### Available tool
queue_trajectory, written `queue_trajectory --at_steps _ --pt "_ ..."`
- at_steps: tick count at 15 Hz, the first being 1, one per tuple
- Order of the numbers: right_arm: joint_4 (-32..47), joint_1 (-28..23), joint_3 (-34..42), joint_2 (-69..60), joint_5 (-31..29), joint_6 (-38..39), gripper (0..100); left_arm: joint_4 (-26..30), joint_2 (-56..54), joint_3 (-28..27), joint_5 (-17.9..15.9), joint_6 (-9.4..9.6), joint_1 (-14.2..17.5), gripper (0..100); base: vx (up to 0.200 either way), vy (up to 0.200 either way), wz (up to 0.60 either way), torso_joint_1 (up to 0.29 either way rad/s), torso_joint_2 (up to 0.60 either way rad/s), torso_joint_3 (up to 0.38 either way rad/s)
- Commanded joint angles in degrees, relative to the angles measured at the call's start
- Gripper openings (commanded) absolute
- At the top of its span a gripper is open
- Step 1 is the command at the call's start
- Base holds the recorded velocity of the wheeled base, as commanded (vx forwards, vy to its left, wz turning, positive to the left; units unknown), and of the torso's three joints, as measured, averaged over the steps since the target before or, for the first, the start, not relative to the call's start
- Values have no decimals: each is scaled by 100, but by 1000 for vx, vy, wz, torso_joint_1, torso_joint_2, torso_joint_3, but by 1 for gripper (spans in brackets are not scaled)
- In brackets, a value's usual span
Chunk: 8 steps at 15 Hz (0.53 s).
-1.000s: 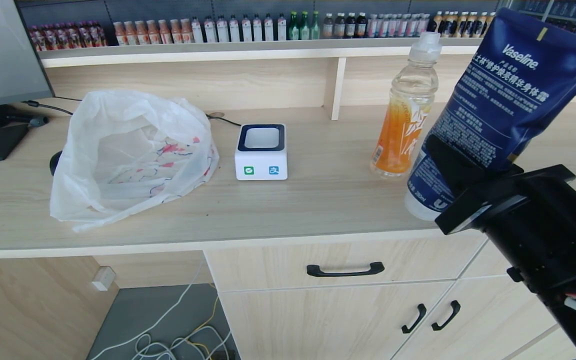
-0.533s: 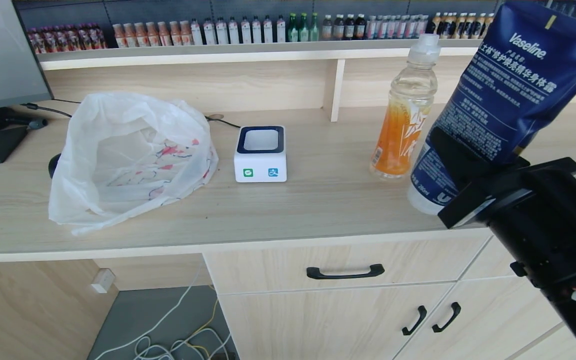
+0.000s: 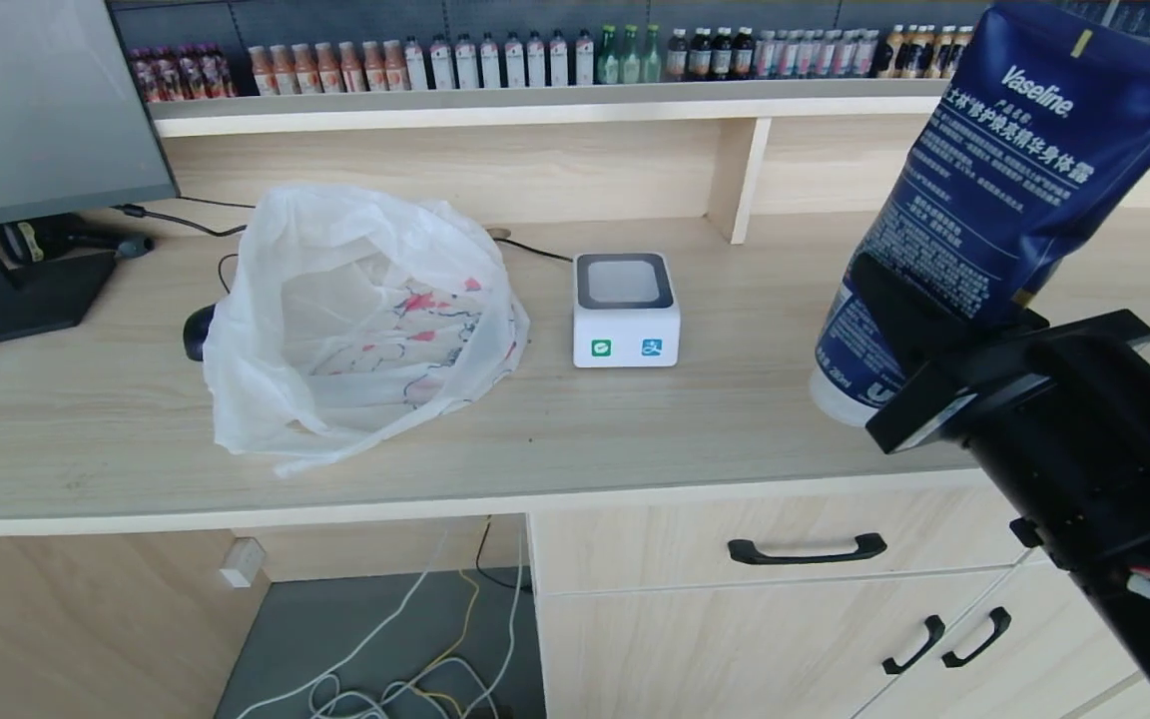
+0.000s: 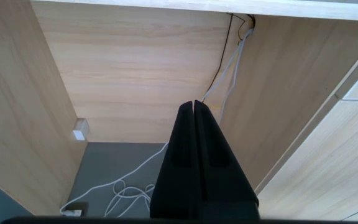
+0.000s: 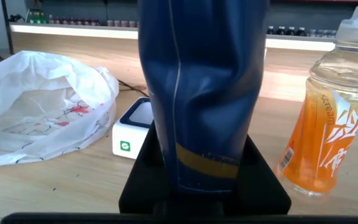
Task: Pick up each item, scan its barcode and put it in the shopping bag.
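The blue lotion tube (image 3: 994, 190) is a soft, glossy plastic tube, flat and crimped at one end and rounded to a white cap at the other. It is held off the wooden counter (image 3: 635, 429), over its right part, at about 3 o'clock in the head view. Its long axis is tilted, with the cap down toward 7 o'clock and the crimped end up toward 1 o'clock; its printed face is turned to the head camera. The right gripper (image 3: 919, 320) is clamped on the tube's lower half, a black finger pressed to each broad side, and in the right wrist view the tube (image 5: 204, 93) dents slightly between them. An orange drink bottle (image 5: 328, 124) of clear ribbed plastic stands upright on the counter near the tube. At 9 o'clock from the tube, well apart, sits the white boxy scanner (image 3: 626, 310), its dark-framed window facing up. A strip of bare wood lies between them. At 9 o'clock from the scanner, just beside it, the thin, crinkled white shopping bag (image 3: 365, 310) slumps with its mouth open toward the counter's front edge. A dark monitor (image 3: 36, 100) stands at 10 o'clock, and rows of bottles line the shelf (image 3: 535, 95) at 12 o'clock. The left gripper (image 4: 194, 124) hangs below the counter's edge, its black fingers pressed together on nothing.
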Motion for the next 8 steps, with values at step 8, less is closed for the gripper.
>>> queue_trajectory --at_steps 8 --pt "13 -45 -98 105 14 -34 0 -2 -2 0 0 14 1 0 0 75 0 0 0 1"
